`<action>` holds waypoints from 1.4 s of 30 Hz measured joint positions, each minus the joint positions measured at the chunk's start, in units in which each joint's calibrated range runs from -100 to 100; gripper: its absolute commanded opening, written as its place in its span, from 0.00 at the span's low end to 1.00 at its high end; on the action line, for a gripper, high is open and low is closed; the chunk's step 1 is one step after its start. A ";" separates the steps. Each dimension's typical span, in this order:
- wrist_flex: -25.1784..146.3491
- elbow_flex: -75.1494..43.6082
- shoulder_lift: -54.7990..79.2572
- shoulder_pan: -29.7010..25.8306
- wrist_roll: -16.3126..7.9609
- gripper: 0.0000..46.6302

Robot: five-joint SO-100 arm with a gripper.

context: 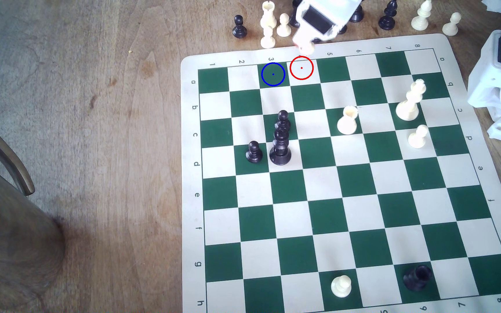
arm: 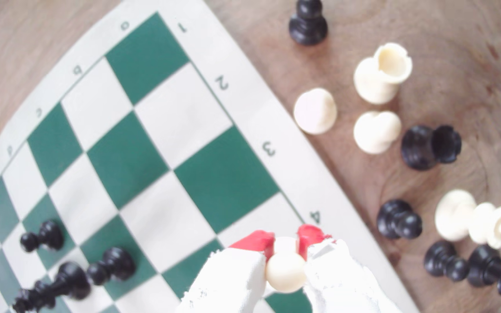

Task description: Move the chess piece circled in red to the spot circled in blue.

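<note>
The hand had clamped its red fingertips on the cream pawn, beside the blue-ringed green square.

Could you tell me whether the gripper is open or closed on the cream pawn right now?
Closed on it: in the wrist view the gripper has its red-tipped fingers against both sides of the cream pawn.
</note>
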 measured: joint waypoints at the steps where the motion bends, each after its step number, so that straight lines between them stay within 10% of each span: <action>1: -0.40 0.45 -0.75 0.00 -0.15 0.01; 42: -28.05 5.15 16.00 -3.47 -1.61 0.02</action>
